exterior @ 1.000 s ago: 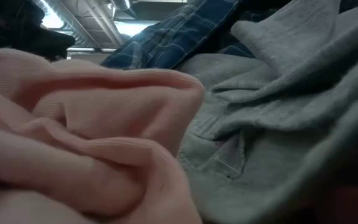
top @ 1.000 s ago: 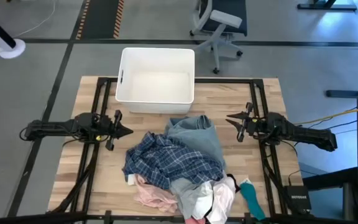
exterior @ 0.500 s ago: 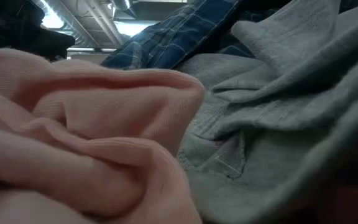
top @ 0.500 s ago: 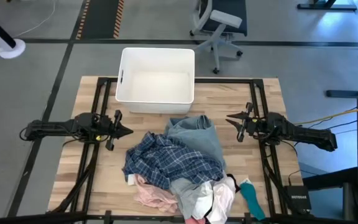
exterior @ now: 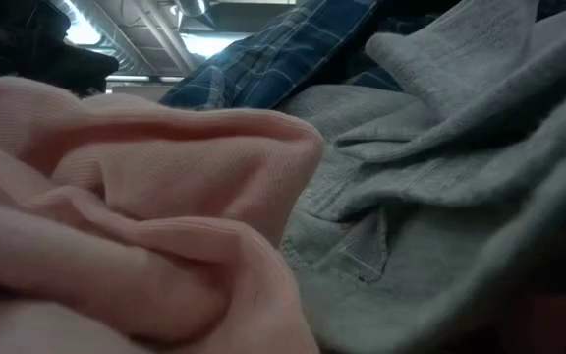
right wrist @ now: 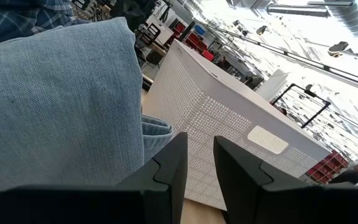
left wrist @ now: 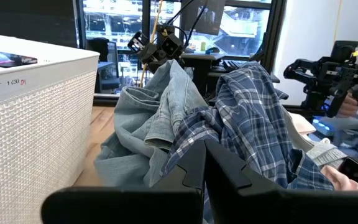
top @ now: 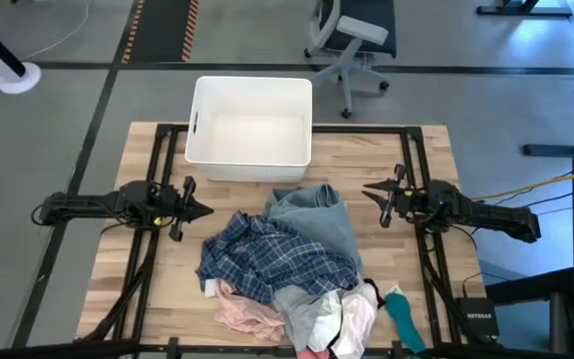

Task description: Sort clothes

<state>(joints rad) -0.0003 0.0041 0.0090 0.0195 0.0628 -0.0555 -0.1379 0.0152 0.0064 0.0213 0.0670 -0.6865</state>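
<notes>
where heaped, clothes (top: pixel 287 269) between closed left end effector (top: pixel 205 209); slightly parted, empty right end effector (top: pixel 369 189)

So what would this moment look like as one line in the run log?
left gripper: shut, empty, left of pile | right gripper: slightly open, empty, right of pile | plaid shirt: untouched | white bin: empty

navy-white plaid shirt (top: pixel 272 254), light blue denim (top: pixel 317 214), white bin (top: pixel 250 165).

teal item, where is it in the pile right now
In the high view the teal item lies at the pile's right end near the table's front edge, beside the white garment, on the right arm's side.
</notes>
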